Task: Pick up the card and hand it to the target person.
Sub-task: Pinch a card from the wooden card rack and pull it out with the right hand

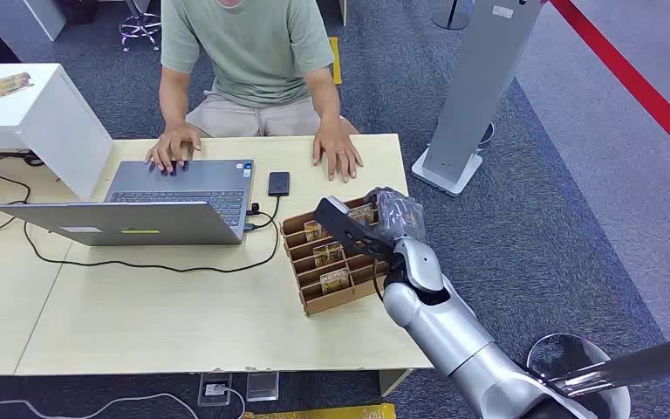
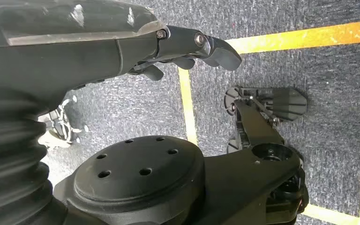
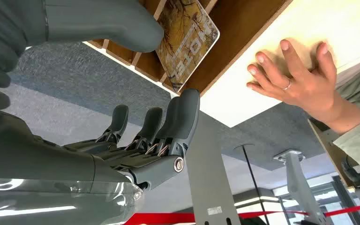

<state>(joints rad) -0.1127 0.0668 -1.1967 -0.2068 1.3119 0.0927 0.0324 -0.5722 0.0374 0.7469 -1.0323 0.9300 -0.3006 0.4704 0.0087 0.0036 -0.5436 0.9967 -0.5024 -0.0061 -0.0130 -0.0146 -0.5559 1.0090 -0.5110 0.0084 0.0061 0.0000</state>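
On the left of the pale wooden table (image 1: pixel 183 323) a grey open laptop (image 1: pixel 153 205) stands with its screen's back toward the camera, a black cable (image 1: pixel 148 264) looping beside it. The person in a green T-shirt (image 1: pixel 249 48), face cut off by the picture's upper edge, rests one hand on the keyboard (image 1: pixel 173 147) and the other flat on the tabletop (image 1: pixel 337 154). A small black box on a cable lies between laptop and that hand. Further right sits the brown slotted wooden card rack (image 1: pixel 327 262), several patterned cards upright in its slots. The robot's right hand (image 1: pixel 375 229) reaches over the rack's far right end and hides that part of it. In the right wrist view the golden patterned card (image 3: pixel 187 40) stands in its slot between the thick grey thumb (image 3: pixel 103 23) and the darker fingers (image 3: pixel 180 117); the fingers are spread off it, and whether the thumb touches it cannot be made out. The left hand (image 2: pixel 187 47) hangs over grey carpet, fingers loosely curled, holding nothing.
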